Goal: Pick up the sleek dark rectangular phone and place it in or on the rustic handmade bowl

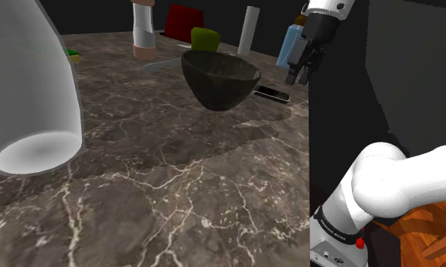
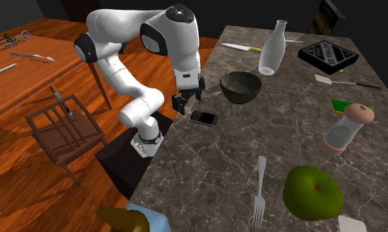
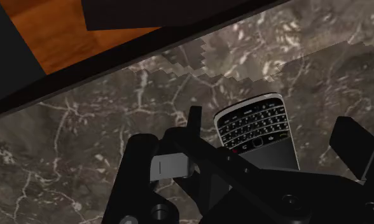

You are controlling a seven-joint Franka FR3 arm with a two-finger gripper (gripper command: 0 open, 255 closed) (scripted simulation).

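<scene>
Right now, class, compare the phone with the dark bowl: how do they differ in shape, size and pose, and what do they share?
The phone is a thin rectangle lying flat; the bowl is round and deep, opening upward. The phone is clearly smaller than the bowl. The phone shows a keypad and pale rim; the bowl is plain. Both are dark and rest apart on the marble table.

The dark marble table, veined in white, carries a black phone lying flat near its edge, just beside a dark bowl. Elsewhere stand a white bottle and a grinder. A knife, black box, fork and green apple lie spread about.
</scene>
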